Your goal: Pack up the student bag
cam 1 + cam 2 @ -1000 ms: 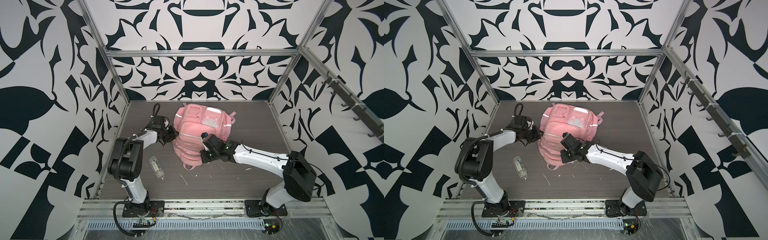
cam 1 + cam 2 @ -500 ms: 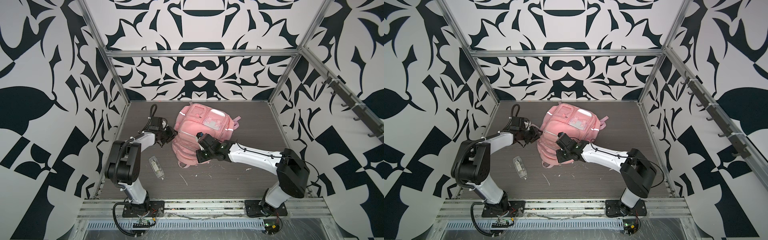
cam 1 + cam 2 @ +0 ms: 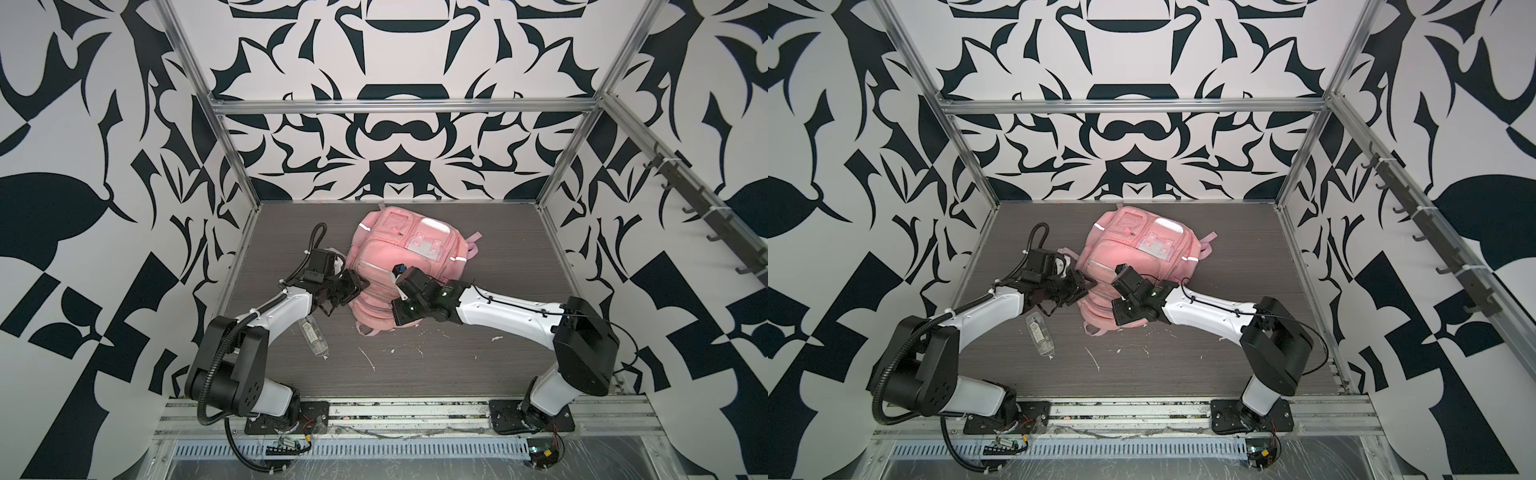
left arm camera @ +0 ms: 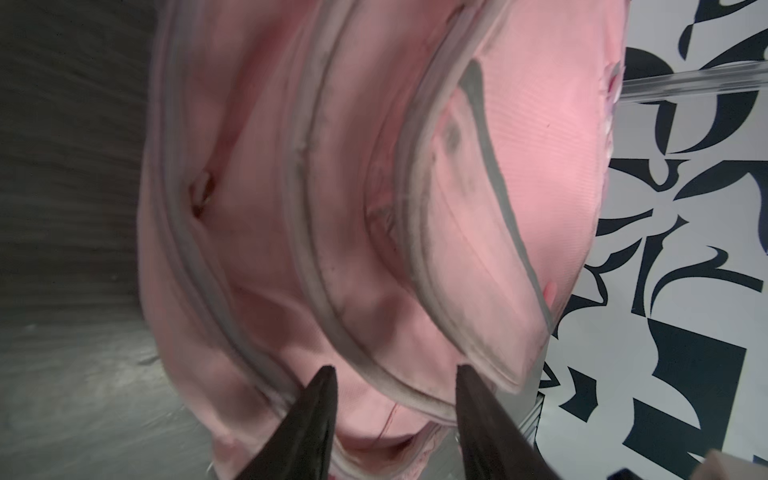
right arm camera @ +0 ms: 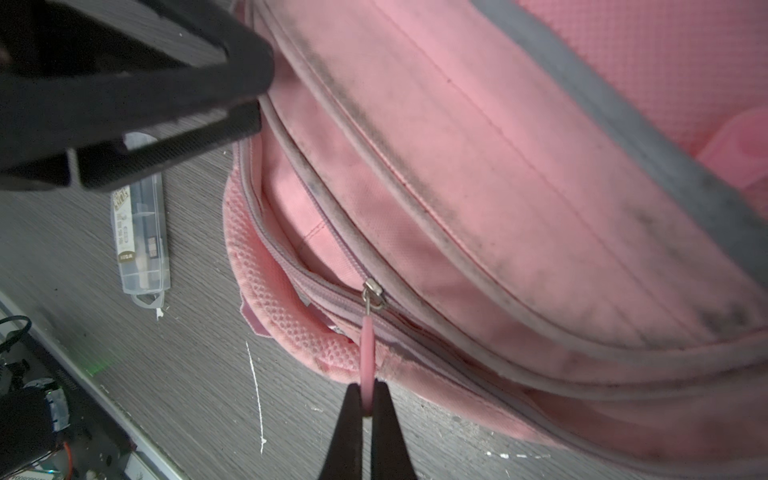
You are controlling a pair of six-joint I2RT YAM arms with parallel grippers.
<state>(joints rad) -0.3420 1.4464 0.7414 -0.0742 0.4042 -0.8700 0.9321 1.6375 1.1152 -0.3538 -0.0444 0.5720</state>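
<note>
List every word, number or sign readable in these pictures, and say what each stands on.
No text can be read, so nothing is quoted.
On the clear case, the label: dark and gold print, too blurred to read.
On the bag: no words show; its clear patch bears none that can be read.
On the walls: black-and-white pattern only, no lettering.

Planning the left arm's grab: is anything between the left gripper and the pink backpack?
Nothing visible: the open left gripper faces the student bag directly; the clear case lies aside.
</note>
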